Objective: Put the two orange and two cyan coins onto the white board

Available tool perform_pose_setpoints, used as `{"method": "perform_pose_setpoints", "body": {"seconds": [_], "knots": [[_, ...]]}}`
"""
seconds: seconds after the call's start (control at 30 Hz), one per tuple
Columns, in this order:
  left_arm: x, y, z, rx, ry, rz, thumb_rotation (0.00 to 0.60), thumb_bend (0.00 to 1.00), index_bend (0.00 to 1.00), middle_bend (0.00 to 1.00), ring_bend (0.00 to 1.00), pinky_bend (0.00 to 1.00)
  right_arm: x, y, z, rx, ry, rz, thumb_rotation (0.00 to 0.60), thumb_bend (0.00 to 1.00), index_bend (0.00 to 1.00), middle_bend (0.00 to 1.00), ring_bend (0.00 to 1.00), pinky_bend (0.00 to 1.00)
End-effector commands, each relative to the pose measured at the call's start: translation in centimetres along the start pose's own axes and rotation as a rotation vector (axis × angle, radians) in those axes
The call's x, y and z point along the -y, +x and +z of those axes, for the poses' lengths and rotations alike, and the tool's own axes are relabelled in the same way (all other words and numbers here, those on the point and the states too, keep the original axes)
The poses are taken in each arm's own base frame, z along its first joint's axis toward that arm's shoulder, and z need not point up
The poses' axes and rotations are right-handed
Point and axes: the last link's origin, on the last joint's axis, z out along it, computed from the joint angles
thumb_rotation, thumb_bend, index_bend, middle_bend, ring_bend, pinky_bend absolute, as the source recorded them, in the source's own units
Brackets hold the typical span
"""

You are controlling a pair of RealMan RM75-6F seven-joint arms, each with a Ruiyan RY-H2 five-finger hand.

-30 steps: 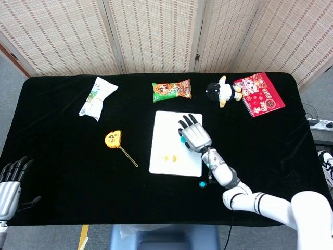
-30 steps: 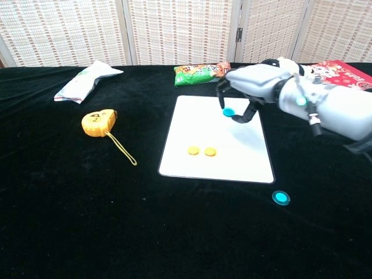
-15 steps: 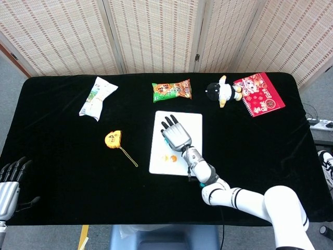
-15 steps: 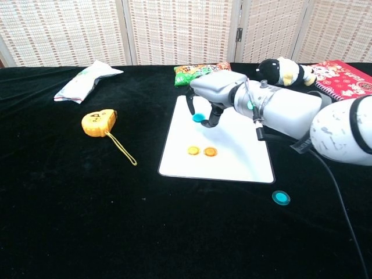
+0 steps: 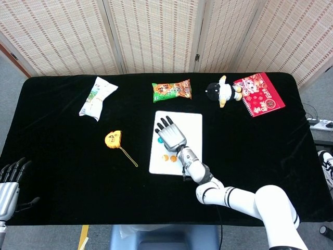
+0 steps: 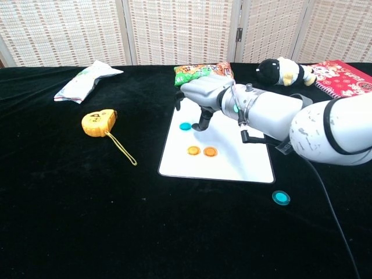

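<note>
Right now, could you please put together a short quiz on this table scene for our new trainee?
1. True or false: both orange coins lie on the white board.
2. How many cyan coins are off the board?
3. Multiple choice: the right hand is over the board's A) near right corner B) far left part C) middle of the near edge.

Key
1. True.
2. One: a cyan coin lies on the black cloth by the board's near right corner; the other cyan coin is on the board by the right hand.
3. B.
</note>
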Motion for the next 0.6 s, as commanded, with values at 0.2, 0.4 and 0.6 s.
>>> {"method": "perform_pose_setpoints", "body": {"seconds": [0.2, 0.4, 0.6], "knots": [[0.0, 0.0, 0.3, -0.004, -0.005, -0.002, 0.6, 0.07, 0.0, 0.0, 0.06, 0.0, -2.0, 0.5, -2.7, -0.059, 0.017, 0.025, 0.6, 0.3, 0.18, 0.12, 0.0, 0.0], [-0.3, 0.1, 0.6, -0.009, -0.02, -0.005, 0.6, 0.07, 0.0, 0.0, 0.06, 0.0, -5.3, 0.6, -8.0, -0.102, 0.038, 0.021, 0.6, 0.3, 0.31, 0.12, 0.0, 0.0], [-0.8, 0.4, 0.6, -0.018, -0.039, -0.002, 0.6, 0.07, 0.0, 0.0, 0.06, 0.0, -7.7, -0.6, -13.4, -0.1, 0.065, 0.01, 0.6, 0.3, 0.32, 0.12, 0.0, 0.0]]}}
